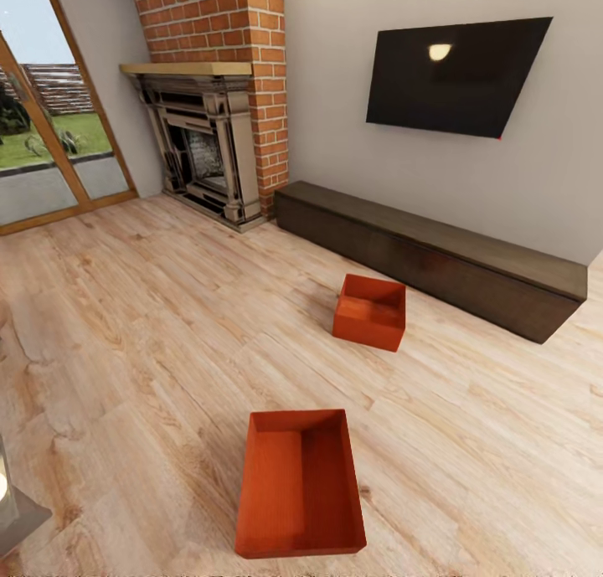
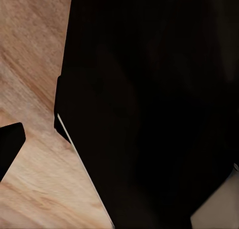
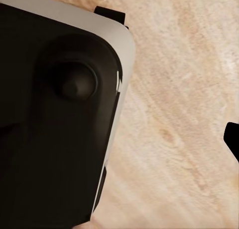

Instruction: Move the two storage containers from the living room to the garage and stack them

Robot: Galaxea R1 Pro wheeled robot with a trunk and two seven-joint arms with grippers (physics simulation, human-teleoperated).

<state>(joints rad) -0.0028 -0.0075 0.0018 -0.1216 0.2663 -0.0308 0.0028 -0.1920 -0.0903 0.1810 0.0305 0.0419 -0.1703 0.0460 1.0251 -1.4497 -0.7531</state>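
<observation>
Orange-red, two storage containers [image 1: 300, 485] [image 1: 370, 311] are seen on wood planks [image 1: 151, 326]; gripper states cannot be told, wrist views being blocked by dark housing.

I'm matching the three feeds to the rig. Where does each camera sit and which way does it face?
Head view: high up, looking forward and down at two orange bins near the fireplace.
Left wrist view: looks down past dark robot body at wood floor.
Right wrist view: likewise, black and grey robot body.
All share the plank floor.
</observation>
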